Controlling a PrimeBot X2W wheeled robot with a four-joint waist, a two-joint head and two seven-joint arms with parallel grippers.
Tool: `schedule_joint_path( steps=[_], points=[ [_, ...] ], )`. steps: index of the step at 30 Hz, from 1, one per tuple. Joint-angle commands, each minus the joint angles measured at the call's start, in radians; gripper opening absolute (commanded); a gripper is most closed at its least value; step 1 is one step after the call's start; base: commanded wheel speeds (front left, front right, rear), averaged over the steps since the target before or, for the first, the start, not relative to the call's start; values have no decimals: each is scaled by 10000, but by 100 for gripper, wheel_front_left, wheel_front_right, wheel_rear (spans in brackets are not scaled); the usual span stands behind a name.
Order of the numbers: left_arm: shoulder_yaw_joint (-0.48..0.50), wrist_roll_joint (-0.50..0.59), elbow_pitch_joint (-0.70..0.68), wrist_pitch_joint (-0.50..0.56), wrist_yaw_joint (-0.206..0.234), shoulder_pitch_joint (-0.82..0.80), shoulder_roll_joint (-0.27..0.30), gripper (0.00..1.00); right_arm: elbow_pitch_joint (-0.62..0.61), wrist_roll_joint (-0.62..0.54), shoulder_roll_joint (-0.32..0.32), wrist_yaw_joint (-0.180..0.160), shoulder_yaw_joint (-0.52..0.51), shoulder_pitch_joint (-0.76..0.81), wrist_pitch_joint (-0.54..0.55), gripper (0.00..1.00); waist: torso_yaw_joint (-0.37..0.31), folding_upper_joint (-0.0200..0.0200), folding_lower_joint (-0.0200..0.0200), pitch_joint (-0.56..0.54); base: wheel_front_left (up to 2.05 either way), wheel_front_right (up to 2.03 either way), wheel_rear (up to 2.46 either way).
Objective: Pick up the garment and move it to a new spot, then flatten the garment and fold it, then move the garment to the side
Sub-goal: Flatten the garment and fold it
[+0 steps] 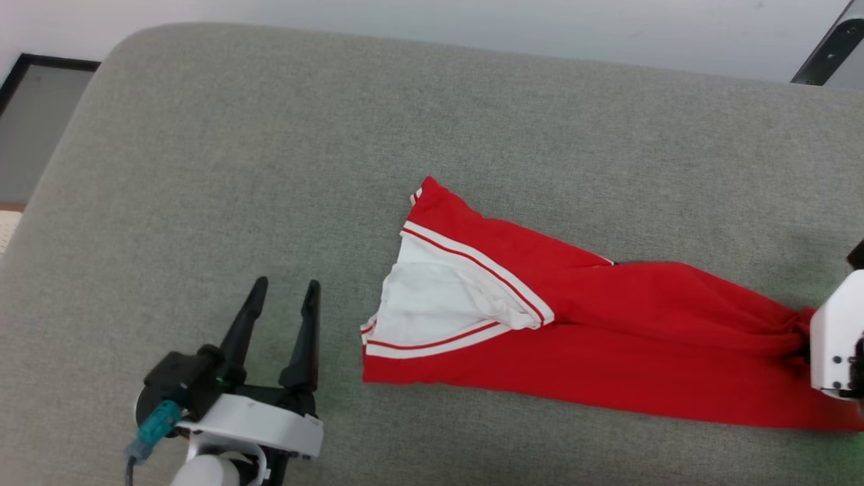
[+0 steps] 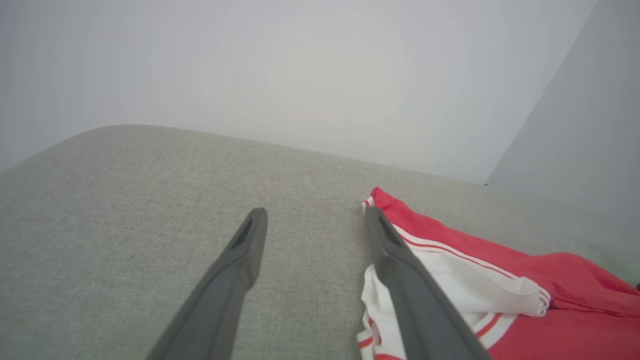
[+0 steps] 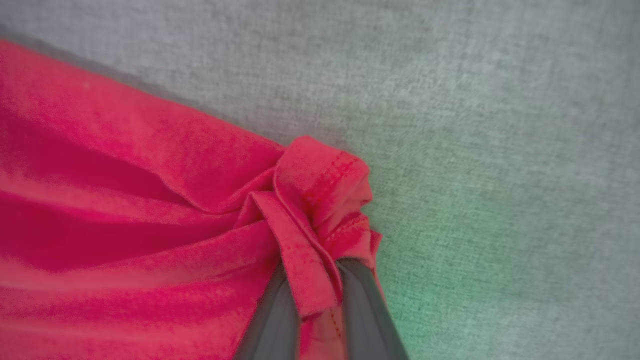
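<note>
- Grey woven padded surface [image 1: 270,169]: broad, rounded far corner, runs under the garment and out past it on every side.
- Pale wall [image 1: 472,27]: plain, beyond the padded surface on the far side of the garment.
- The garment [image 1: 607,337]: bright red, lying on the padding, drawn out into one long band across the robot's front. The body cloth is rumpled in long folds. No lettering to be read from here.
- White sleeve end [image 1: 445,297]: at the garment's left end, fanned open, edged with red stripes, flat on the padding.
- Left gripper [image 1: 283,287]: off the garment's left end, near the sleeve but apart from it. Two dark fingers spread wide, nothing between them. In the left wrist view one finger [image 2: 400,280] lies in front of the sleeve's white edge; cannot tell from there whether it touches.
- Right gripper [image 3: 317,270]: at the garment's right end, fingers drawn narrow and pinching a bunched knot of red hem, stitching visible on the fold. Cloth gathers into creases toward the pinch.
- Teal connector [image 1: 156,422]: small plug on the left wrist, well clear of the garment.
</note>
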Motion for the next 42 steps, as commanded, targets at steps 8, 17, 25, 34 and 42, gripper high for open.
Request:
schedule_joint_path(
  steps=[8,17,25,34,42],
  points=[
    [223,-152,67,4,-23,264,68,100,295,-238,-752,-82,-580,73,51,0,-421,0,0,-355,0,0,0],
    [353,-302,429,4,-21,632,-47,100,-1465,970,-16,-62,-408,-275,939,0,-1006,0,0,-1201,0,0,0],
    [378,-453,702,3,13,795,-125,100,-3151,1614,1222,-62,33,-424,1750,0,-1050,0,0,-1660,0,0,0],
    [202,-543,951,4,79,590,-399,100,-3588,1577,2742,-62,831,-966,1819,0,-287,0,0,-1835,0,0,0],
    [-130,-601,1185,4,32,268,-605,100,-2724,1535,3077,-62,1477,-1329,1163,0,800,0,0,-1722,0,0,0]
  ],
)
